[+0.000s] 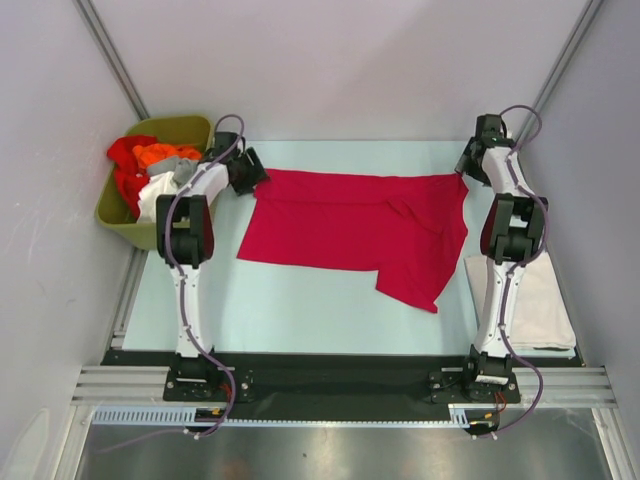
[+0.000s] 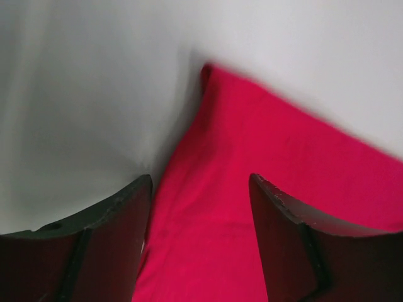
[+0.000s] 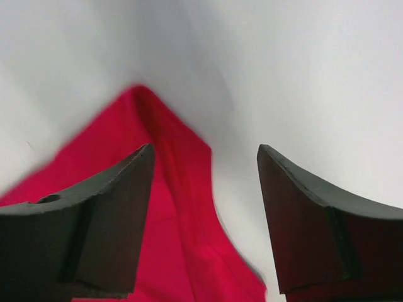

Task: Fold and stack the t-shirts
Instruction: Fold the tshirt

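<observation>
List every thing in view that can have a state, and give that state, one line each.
crimson t-shirt, spread on the table, partly folded over
off-white t-shirt, lying flat, seemingly folded, at the right edge
heap of t-shirts, crumpled, unfolded, in the bin
olive-green bin, upright, filled
left arm's fingers, open, above the crimson shirt's corner
right arm's fingers, open, above its other far corner

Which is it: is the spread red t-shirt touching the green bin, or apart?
Apart. The top view shows bare table between the red t-shirt and the green bin.
</observation>
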Available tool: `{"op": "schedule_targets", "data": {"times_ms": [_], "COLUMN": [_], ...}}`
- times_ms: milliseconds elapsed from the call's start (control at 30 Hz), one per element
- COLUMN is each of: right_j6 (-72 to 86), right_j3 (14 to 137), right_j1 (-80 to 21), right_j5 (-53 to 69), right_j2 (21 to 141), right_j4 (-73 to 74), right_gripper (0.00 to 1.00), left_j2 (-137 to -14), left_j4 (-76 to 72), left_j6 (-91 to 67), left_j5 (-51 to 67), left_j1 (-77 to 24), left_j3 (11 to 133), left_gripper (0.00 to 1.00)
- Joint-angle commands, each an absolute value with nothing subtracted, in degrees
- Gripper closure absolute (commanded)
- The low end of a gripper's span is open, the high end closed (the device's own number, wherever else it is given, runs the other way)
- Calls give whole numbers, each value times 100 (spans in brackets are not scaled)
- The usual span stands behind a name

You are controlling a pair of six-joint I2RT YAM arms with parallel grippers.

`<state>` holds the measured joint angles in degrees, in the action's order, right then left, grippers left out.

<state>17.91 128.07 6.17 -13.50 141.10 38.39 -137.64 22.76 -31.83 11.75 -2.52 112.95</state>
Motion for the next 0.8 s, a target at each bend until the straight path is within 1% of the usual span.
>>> {"op": "schedule_targets", "data": {"times_ms": [0, 33, 67, 167, 200, 233, 267, 333, 367, 400, 433, 467, 500, 533, 567, 600, 667, 767], "right_j6": [1784, 1836, 1941, 2196, 2319, 2329, 2303, 2311, 2329, 2338, 2355, 2347, 2338, 2399, 2426, 2461, 2417, 2329], "right_j3": [12377, 11888, 11648, 10550, 10286, 10005, 9288, 8626, 8161, 7965, 7815, 7692, 7525, 7480, 7419, 7287, 7172, 7084], "right_j1": [510, 475, 466, 475, 457, 440, 405, 378, 361, 352, 352, 343, 325, 308, 290, 273, 229, 202], "right_j5": [-1731, -1749, -1662, -1259, -1187, -1100, -820, -599, -354, -212, -54, 530, 754, 886, 1079, 1203, 1248, 1274], "right_j2": [13010, 12625, 12447, 11753, 11551, 11384, 10973, 10593, 10278, 10187, 10100, 10055, 10037, 10037, 10028, 10002, 9941, 9949], "right_j4": [4412, 4403, 4369, 4254, 4245, 4158, 3809, 3264, 3122, 3016, 2919, 2727, 2655, 2611, 2567, 2418, 2286, 2259], "right_gripper": [29, 28, 28, 27, 28, 28, 31, 34, 37, 44, 46, 48, 57, 62, 67, 68, 68, 62], "left_j2": [-12429, -12062, -11902, -11357, -11234, -11137, -11005, -10960, -11047, -11100, -11170, -11249, -11441, -11565, -11862, -12013, -12356, -12910], "left_j4": [2294, 2285, 2294, 2180, 1997, 1847, 1593, 1390, 1354, 1223, 1109, 951, 610, 398, 56, -156, -499, -913], "left_j6": [-2436, -2382, -2356, -2425, -2530, -2610, -2793, -2918, -2979, -3145, -3233, -3347, -3636, -3787, -4084, -4217, -4777, -5289], "left_j5": [511, 353, 360, 815, 1009, 1211, 1491, 1687, 1801, 1889, 2020, 2117, 2283, 2355, 2416, 2408, 2469, 2347], "left_j1": [-474, -527, -580, -825, -991, -1089, -1333, -1633, -1939, -2082, -2214, -2363, -2617, -2750, -2986, -3101, -3373, -3646], "left_j3": [10848, 10489, 10320, 9705, 9555, 9406, 9135, 9018, 9061, 9088, 9114, 9140, 9149, 9219, 9272, 9403, 9535, 9782], "left_gripper": [31, 32, 32, 37, 42, 44, 49, 52, 53, 54, 55, 55, 57, 60, 66, 68, 69, 70]}}
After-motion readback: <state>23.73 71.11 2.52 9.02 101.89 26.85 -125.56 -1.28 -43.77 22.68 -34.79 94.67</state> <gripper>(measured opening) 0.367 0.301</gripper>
